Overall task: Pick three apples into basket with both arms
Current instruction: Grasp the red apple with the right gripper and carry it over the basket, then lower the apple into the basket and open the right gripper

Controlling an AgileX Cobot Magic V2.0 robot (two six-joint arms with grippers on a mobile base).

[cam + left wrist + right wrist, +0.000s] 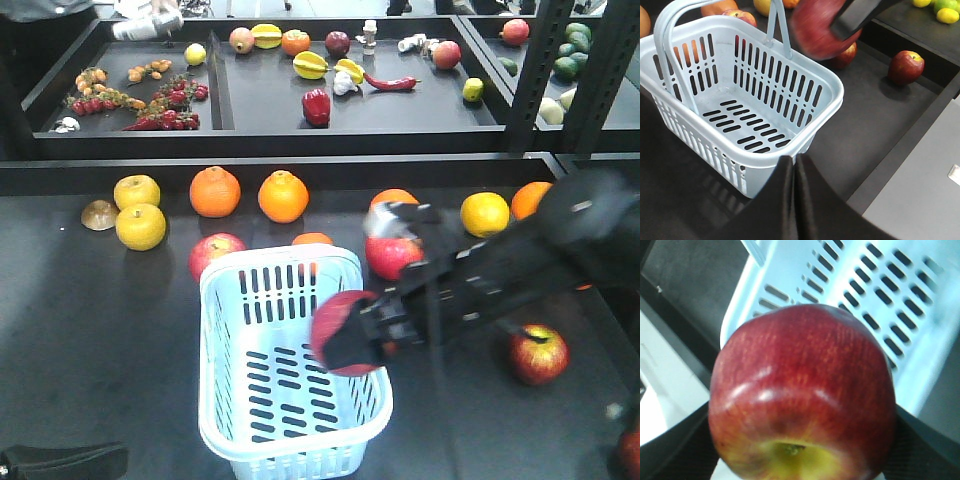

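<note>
Clamping one apple in the right gripper, hanging above the basket near its right rim, blurring in the front view. Pressing left gripper fingers together beside the basket, base cut off.

Basket on table — apple in right pincer above its right rim; second apple behind-left; third apple well right.

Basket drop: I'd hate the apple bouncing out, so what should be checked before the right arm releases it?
1. Right gripper clamped on the held apple: ok.
2. Apple over the floor of the basket, not its rim: cannot tell; it hangs by the right rim.
3. Basket floor free of fruit: ok.
4. Left gripper shut, outside the basket: ok.
</note>
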